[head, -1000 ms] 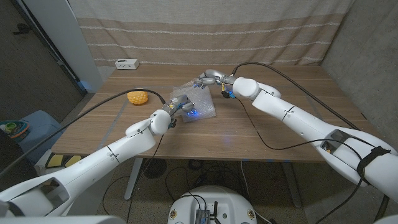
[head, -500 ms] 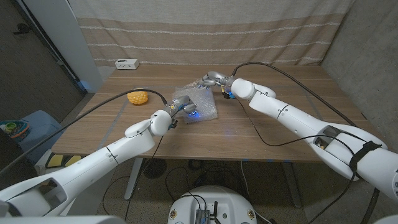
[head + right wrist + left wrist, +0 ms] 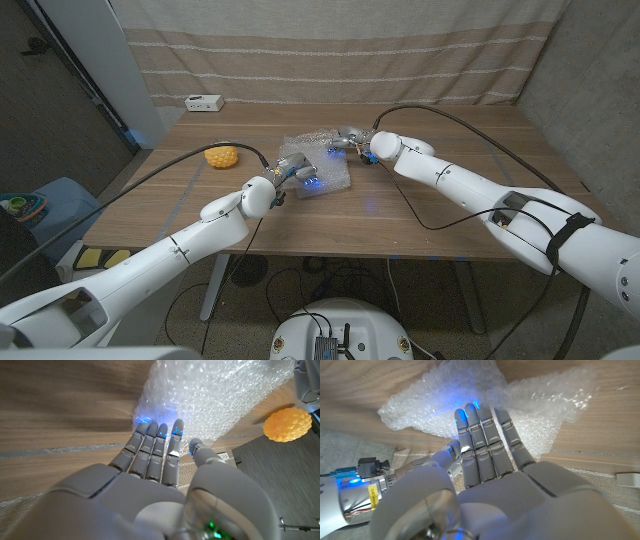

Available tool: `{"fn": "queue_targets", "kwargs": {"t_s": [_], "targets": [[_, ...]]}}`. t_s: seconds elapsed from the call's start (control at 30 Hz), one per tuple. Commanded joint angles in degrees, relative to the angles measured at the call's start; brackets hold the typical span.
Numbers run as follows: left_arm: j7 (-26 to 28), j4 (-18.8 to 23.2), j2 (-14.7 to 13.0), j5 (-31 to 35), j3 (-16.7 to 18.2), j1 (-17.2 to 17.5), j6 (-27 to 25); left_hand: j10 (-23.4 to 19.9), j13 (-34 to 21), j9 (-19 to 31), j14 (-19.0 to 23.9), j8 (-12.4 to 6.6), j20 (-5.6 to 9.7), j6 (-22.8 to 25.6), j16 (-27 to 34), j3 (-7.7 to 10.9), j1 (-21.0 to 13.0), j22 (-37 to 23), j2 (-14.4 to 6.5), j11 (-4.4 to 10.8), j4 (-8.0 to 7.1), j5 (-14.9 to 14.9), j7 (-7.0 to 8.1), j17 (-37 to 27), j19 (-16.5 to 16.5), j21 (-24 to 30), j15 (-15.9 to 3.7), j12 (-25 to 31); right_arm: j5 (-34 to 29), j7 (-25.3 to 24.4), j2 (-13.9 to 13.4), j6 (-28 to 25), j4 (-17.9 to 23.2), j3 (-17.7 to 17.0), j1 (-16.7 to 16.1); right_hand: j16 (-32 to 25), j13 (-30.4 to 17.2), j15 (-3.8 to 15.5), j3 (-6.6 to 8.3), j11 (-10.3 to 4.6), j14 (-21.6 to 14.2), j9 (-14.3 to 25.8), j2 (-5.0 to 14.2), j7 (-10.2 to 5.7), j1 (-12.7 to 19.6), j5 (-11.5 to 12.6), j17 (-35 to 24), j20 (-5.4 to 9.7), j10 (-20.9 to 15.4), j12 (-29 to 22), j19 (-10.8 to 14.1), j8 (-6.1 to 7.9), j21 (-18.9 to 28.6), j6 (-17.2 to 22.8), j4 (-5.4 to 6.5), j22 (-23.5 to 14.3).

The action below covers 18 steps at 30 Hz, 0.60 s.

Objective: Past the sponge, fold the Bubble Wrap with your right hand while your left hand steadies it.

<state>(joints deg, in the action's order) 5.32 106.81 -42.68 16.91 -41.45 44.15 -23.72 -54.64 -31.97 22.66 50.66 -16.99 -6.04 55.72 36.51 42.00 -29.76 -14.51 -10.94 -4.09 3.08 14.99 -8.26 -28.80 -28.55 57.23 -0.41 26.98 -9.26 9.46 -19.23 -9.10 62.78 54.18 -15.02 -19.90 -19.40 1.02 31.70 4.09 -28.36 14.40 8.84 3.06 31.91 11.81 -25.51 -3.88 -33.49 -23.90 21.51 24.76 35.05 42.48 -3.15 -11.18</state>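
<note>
Right of the yellow sponge [image 3: 222, 156] on the wooden table [image 3: 450, 215], the Bubble Wrap [image 3: 318, 163] lies crumpled, and over the last second the right hand [image 3: 352, 141] has dropped from above its far edge down onto it. Looks like the fold is being pressed flat now. Its fingers lie straight and together on the wrap's far side, gripping nothing. The left hand [image 3: 293, 167] still presses its near side, fingers stretched out together.

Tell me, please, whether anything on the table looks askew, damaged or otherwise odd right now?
Nothing stands out. The bubble wrap lies rumpled mid-table, as expected during folding, with the left hand pressing on it and the right hand at its far edge. The yellow sponge sits apart, intact.
</note>
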Motion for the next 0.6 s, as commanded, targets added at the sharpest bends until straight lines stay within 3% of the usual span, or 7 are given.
{"fn": "queue_targets", "kwargs": {"t_s": [0.03,0.23,0.47,0.6], "targets": [[0.59,-0.35,0.31,0.2,0.39,-0.05,0.42,0.27,-0.31,0.28,0.34,0.03,0.09,0.28,0.15,-0.23,0.42,-0.06,0.22,-0.08,-0.2,-0.2,0.0,-0.09,0.29,0.5,0.03,0.17,0.46,-0.79,-0.64,-0.43,-0.4,0.68,-0.05,-0.07,-0.01,-0.11,0.37,0.11,-0.65,-0.01,0.14,-0.04,-0.33,-0.06,-0.11,-0.14,-0.67,0.07,0.58,-0.17,0.15,0.28,-0.07,-0.04],[0.82,-0.49,0.47,0.27,0.5,-0.12,0.65,0.38,-0.59,0.36,0.24,0.16,0.14,0.28,-0.07,-0.14,0.69,0.03,0.38,-0.01,-0.14,-0.13,0.11,0.17,0.51,0.84,-0.03,0.21,1.06,-4.58,-3.2,2.68,4.85,-1.71,-2.68,0.22,0.32,0.06,0.51,-0.11,-0.23,-0.31,0.3,-0.15,-0.17,-0.05,0.06,-0.13,0.17,0.73,0.47,-0.5,0.12,-0.02,-0.43,0.07],[0.97,-0.48,0.7,0.04,0.78,-0.08,0.72,0.58,-0.84,0.31,0.12,0.38,0.16,0.2,-0.26,-0.22,0.99,0.12,0.49,0.03,-0.13,-0.12,0.06,0.44,0.64,1.16,0.01,0.18,-0.27,-13.36,-5.48,11.4,9.28,-4.86,-6.84,0.61,0.9,0.35,0.64,-0.89,0.81,-0.82,0.56,-0.97,0.24,-0.08,0.14,-0.04,2.06,2.1,-0.79,-1.13,-0.35,-0.66,-1.18,0.25],[0.94,-0.64,0.85,-1.73,1.78,0.21,1.4,2.24,-0.32,-0.1,-1.76,1.42,-0.57,-1.03,-1.99,0.05,1.7,0.41,0.91,0.01,-0.05,0.04,0.1,1.78,2.74,1.05,0.0,-0.98,-0.74,-16.88,-6.12,15.7,10.83,-6.59,-8.77,0.96,1.26,1.06,0.71,-1.56,1.44,-1.11,0.49,-1.61,0.33,-0.09,0.34,-0.09,2.81,2.81,-1.27,-1.59,-0.53,-1.24,-1.57,0.34]]}}
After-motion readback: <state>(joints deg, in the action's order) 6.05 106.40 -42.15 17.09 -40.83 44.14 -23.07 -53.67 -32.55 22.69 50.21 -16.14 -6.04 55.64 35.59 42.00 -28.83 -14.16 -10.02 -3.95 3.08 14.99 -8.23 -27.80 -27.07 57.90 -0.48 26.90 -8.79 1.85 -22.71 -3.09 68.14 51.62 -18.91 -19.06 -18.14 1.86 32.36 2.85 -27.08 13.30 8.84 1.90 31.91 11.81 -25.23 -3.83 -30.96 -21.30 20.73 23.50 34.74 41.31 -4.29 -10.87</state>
